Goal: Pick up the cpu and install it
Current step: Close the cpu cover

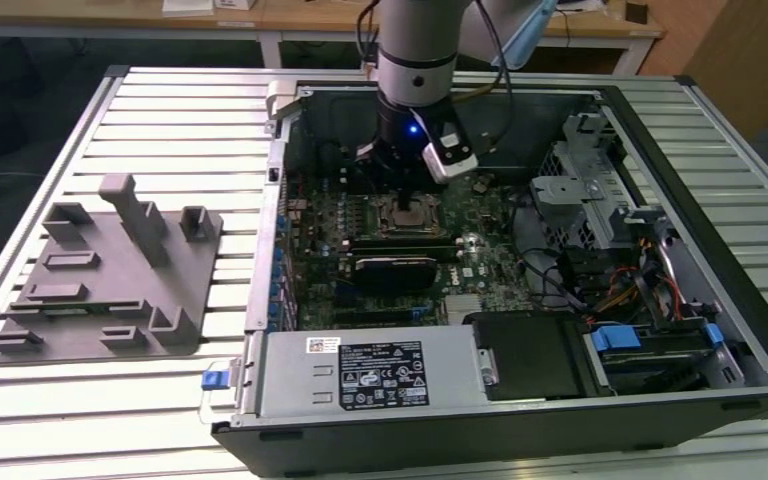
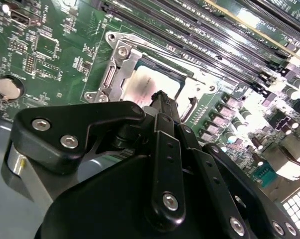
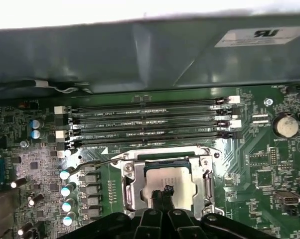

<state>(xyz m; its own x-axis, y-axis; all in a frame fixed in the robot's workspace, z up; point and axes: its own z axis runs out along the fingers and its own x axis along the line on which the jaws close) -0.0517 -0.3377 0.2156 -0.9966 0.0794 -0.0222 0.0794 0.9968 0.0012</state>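
The cpu [image 3: 162, 175], a silvery-grey square chip, lies flat inside the black socket with its metal frame [image 3: 131, 185] on the green motherboard. My gripper [image 3: 165, 191] stands right over the chip's middle, its black fingers pressed together and their tip at or just above the metal top. In the second wrist view the same chip [image 2: 142, 84] shows beyond the gripper [image 2: 160, 95], inside the frame [image 2: 117, 67]. The exterior view has the gripper [image 1: 404, 192] reaching down into the open computer case onto the socket [image 1: 415, 212].
Memory slots [image 3: 150, 124] run along one side of the socket, and its lever [image 3: 90, 167] and capacitors [image 3: 68, 191] along another. The case walls [image 1: 704, 200], drive cage [image 1: 598, 190] and power supply [image 1: 371, 370] hem in the board. A grey tray with upright posts [image 1: 104, 290] sits at the exterior view's left.
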